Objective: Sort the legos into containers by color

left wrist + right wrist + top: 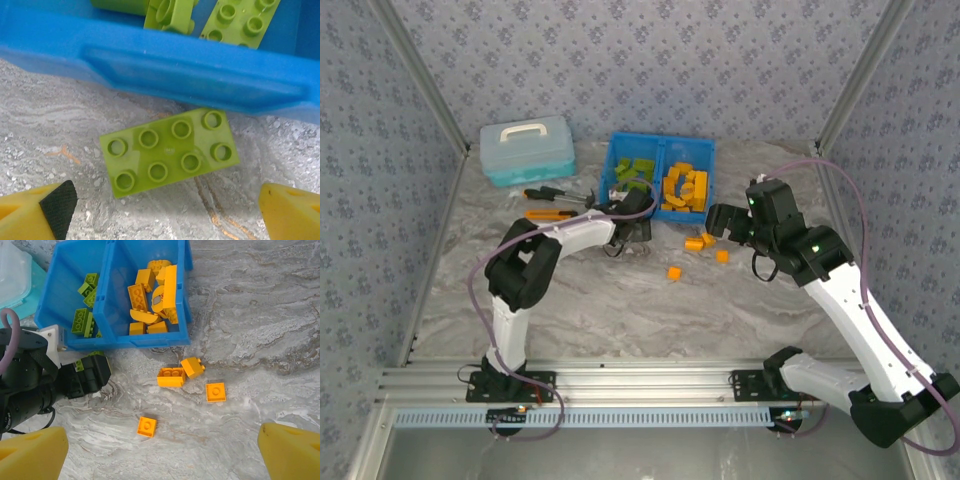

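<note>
A green eight-stud lego (167, 150) lies flat on the table, just in front of the near wall of the blue bin (190, 80). My left gripper (165, 217) hangs open above it, holding nothing; it is at the bin's front edge (625, 240). The containers (660, 150) hold green legos (635, 170) on the left and orange legos (685, 185) on the right. Several orange legos lie loose on the table: a rectangular brick (171, 376), a tilted one (192, 367) and two small squares (215, 392) (147, 426). My right gripper (162, 460) is open and empty above them (717, 230).
A light-blue lidded case (527, 150) stands at the back left. An orange-and-black utility knife (552, 213) and other tools (555, 193) lie in front of it. The left arm's black wrist (85, 377) sits close to the loose orange bricks.
</note>
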Motion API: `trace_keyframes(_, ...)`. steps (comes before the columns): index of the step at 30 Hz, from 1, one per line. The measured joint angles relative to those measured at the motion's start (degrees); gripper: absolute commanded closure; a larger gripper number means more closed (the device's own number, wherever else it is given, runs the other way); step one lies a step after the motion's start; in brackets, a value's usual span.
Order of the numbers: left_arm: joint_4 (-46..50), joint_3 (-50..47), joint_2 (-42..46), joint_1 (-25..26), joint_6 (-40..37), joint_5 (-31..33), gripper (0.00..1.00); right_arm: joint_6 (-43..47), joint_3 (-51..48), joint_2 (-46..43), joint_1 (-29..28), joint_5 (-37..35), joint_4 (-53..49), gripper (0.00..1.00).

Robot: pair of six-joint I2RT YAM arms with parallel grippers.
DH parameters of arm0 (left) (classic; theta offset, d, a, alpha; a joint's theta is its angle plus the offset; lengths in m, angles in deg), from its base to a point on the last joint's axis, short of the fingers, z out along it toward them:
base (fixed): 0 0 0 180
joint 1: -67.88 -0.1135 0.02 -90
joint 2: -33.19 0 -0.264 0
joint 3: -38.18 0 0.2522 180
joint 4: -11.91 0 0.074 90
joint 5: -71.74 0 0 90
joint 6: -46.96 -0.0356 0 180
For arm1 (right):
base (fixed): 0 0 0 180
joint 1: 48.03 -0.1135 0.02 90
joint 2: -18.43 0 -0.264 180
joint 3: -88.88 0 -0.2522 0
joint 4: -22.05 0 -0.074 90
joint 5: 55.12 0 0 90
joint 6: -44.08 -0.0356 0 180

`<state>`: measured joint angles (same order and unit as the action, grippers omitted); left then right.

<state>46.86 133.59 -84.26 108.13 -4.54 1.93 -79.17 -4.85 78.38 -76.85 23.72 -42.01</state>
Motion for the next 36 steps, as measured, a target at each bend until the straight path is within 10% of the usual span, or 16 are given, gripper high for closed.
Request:
trace_keyframes(21,-3.1,-0.3,-2.4,-1.4,1.5,-0.9,0.38,-0.1,0.0,0.0,-0.9,-0.5,-1.0,0.0)
trace_keyframes(36,2.8,-0.3,14.4,-1.4,-2.0,-2.4,0.4,-0.5,0.0,0.0,-1.7,-0.7,-0.7,0.0)
